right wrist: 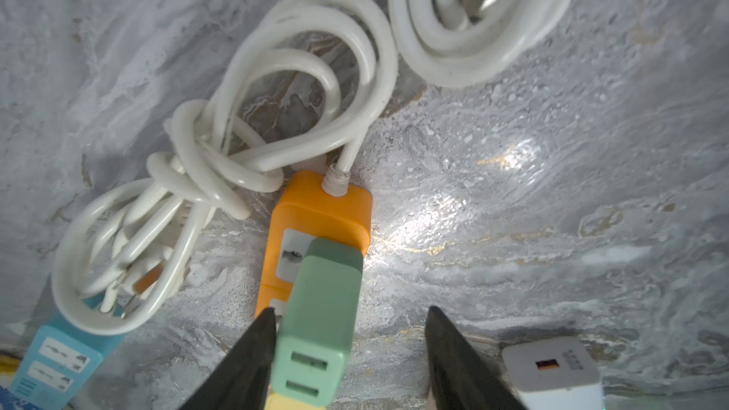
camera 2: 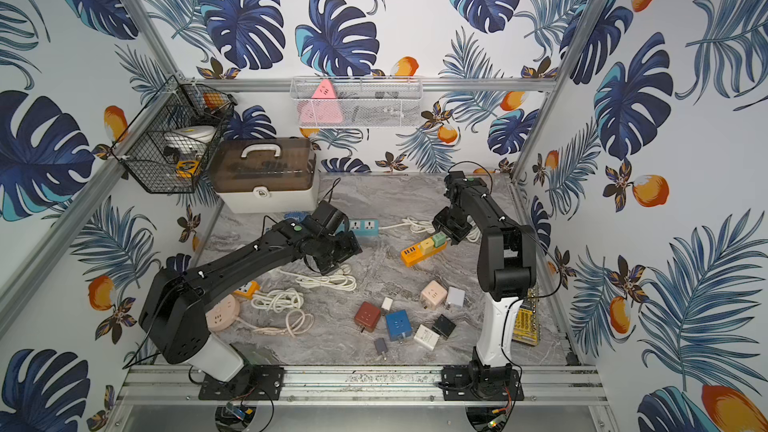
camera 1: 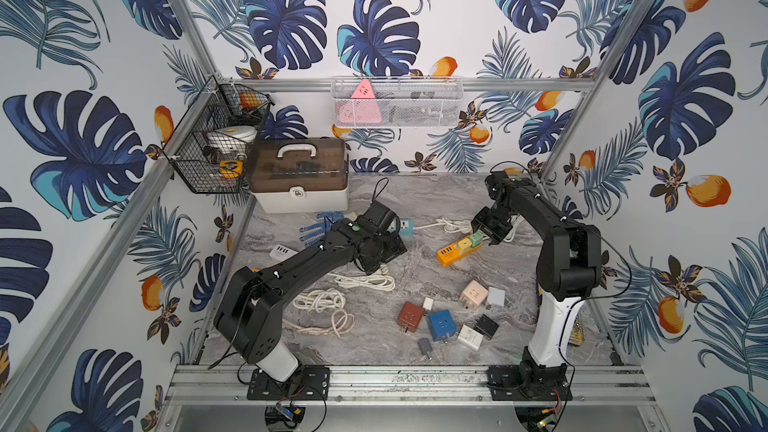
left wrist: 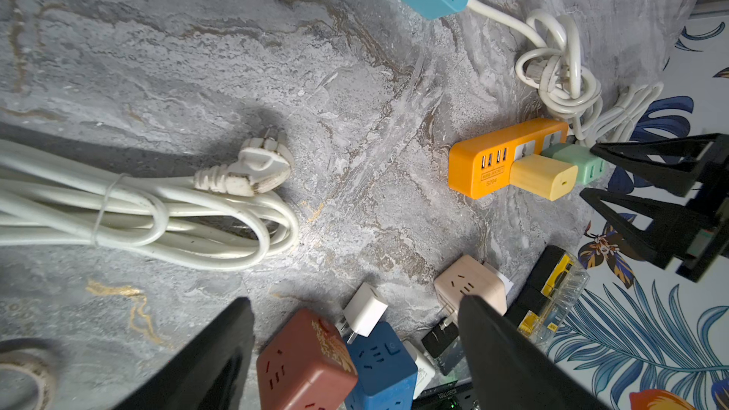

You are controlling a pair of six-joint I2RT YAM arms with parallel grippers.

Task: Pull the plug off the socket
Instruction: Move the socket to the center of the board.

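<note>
Both top views: found green plug [camera 1: 477, 238] seated in orange strip [camera 1: 455, 253], right of centre on the table [camera 1: 415, 209]. Found yellow plug [camera 1: 464, 246] just beside it in the same strip. Noted right gripper [camera 1: 484, 236] down at the green plug; cannot tell its jaw gap from here. Noted left gripper [camera 1: 376, 259] well apart from the strip, over a white cord [camera 1: 365, 280].

Left wrist: recorded left gripper [left wrist: 355, 300] spread wide, holding nothing, above loose cubes [left wrist: 303, 360]. Seen beyond: strip, 2 plugs, right gripper's 2 fingers either side of the green plug.

Right wrist: confirmed green plug [right wrist: 319, 309] pushed into the strip near its cord exit. Found jaws apart around it: 1 finger [right wrist: 252, 349] touching the plug's side, the other clear of it. Not clamped.
</note>
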